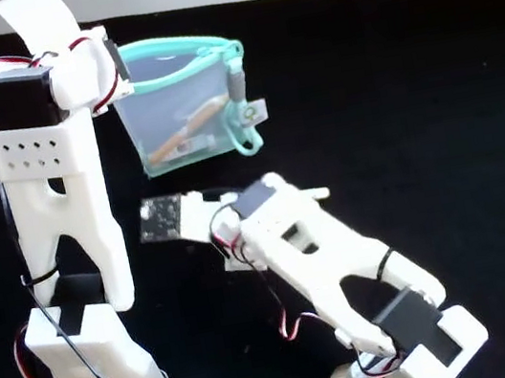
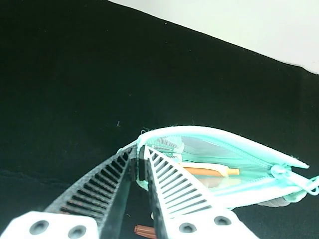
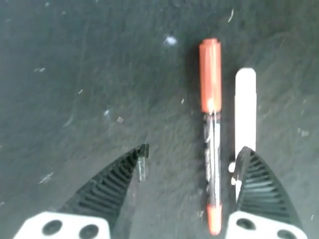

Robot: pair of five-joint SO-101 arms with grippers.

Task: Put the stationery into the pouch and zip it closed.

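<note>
Right gripper (image 3: 194, 152): hangs low over the desk (image 3: 75, 74), fingers spread wide, grips nothing. Straddles a red marker (image 3: 211, 134), which lies flat between the two fingers, nearer one of them, capped end pointing away from the wrist. Just beside the marker, parallel to it: a white pen (image 3: 245, 107), also flat on the desk, its near end under that same fingertip; cannot tell whether touching.

Left gripper (image 2: 140, 151): pinched tight on the end of the pouch (image 2: 214, 132), fingers clamped over the teal rim at the corner farthest from the zip pull (image 2: 280, 172). Holds the pouch mouth-up, with the zip undone and the mouth gaping. Inside, through the clear wall: an orange pen (image 2: 209, 171) lying lengthwise, plus something pale beside it, too vague to name. Under the fingers, a brown rounded tip (image 2: 143, 229), unclear what.

From the high view: pouch (image 1: 185, 103) toward the desk's far edge, left of the middle, tilted, with the zip pull and its teal loop at the end away from the left arm (image 1: 54, 193). Cannot tell whether the pouch's bottom touches the desk. Right arm (image 1: 331, 253): stretches from the near edge toward the middle, its wrist down at the desk just nearer than the pouch, well apart from the left gripper.
</note>
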